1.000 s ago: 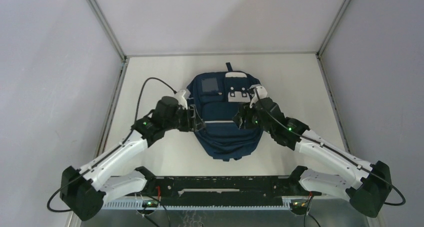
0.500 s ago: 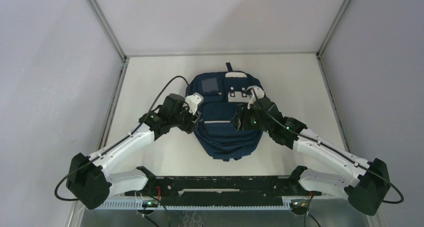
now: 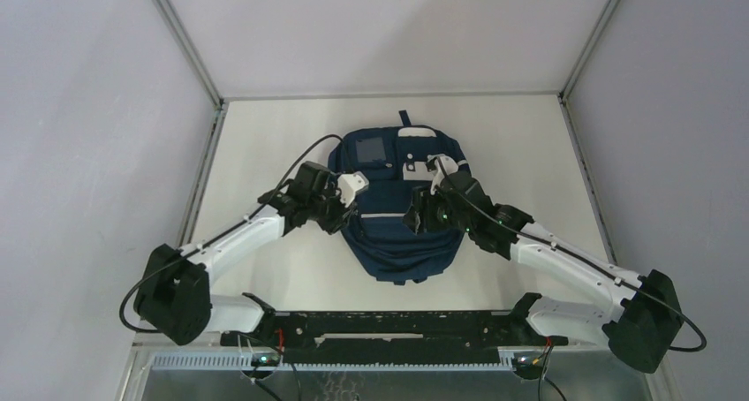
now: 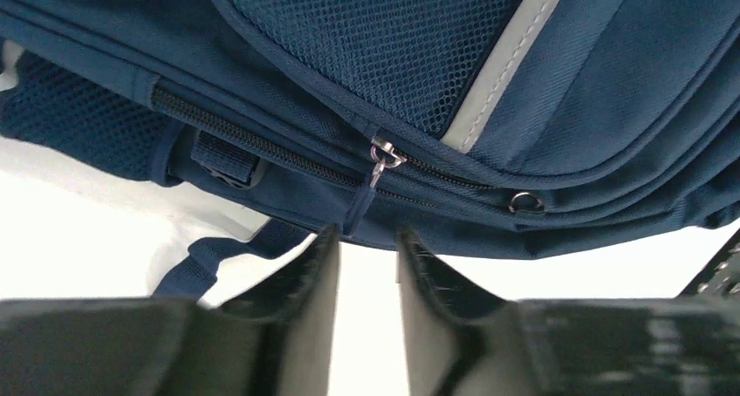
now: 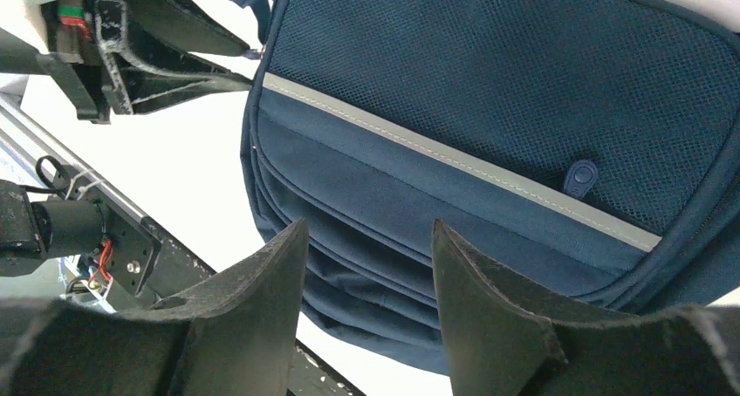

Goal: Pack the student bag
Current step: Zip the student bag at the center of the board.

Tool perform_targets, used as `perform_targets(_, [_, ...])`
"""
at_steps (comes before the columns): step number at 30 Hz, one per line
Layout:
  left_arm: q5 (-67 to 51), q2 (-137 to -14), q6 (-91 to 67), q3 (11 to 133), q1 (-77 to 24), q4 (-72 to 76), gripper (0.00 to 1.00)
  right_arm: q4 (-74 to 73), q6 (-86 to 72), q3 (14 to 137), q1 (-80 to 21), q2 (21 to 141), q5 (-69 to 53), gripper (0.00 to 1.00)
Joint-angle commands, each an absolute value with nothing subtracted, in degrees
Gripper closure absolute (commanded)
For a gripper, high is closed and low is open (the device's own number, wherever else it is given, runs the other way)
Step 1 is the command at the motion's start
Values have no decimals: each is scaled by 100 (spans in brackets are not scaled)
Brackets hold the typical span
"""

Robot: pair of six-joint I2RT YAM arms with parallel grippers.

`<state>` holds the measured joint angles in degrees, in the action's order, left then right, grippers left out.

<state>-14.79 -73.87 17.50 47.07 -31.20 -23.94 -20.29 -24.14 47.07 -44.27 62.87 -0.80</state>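
Left wrist camera: my left pincer [image 4: 366,239] is slightly spread, holding nothing. Just beyond its tips hangs the blue zipper pull [image 4: 358,206] on the side of the student bag [image 3: 397,233], which lies flat mid-counter [image 3: 265,127]. I judge the step is opening that zipper: I should centre the tab in the gap, pinch squarely, then draw along the track. My right pincer [image 5: 368,226], spread and empty over the mesh front pocket [image 5: 524,73], could steady the fabric.
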Motion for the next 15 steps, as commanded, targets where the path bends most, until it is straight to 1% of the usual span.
perform_targets(1, [-1937, -7548, 1874, 5108, -3032, -2163, 75, -1790, -2366, 4720, -4386, 6288, -208, 38])
perform_targets(3, [-2001, -7554, 1799, 5069, -3037, -2125, 87, -1814, -2360, 4720, -4386, 6271, -180, 38])
perform_targets(5, [-2003, -7579, 1734, 5060, -3041, -2127, 92, -1819, -2347, 4720, -4382, 6274, -165, 38])
perform_targets(6, [-1962, -7603, 1693, 5068, -3045, -2119, 97, -1813, -2350, 4720, -4370, 6280, -172, 38])
perform_targets(7, [-1923, -7632, 1654, 5090, -3047, -2125, 99, -1811, -2348, 4720, -4368, 6288, -175, 38])
perform_targets(11, [-1816, -7586, 1407, 5114, -3090, -2220, 100, -1775, -2390, 4700, -4355, 6301, -175, 38])
perform_targets(15, [-1577, -7314, 1161, 4988, -3383, -2312, 100, -1714, -2446, 4650, -4312, 6297, -190, 38])
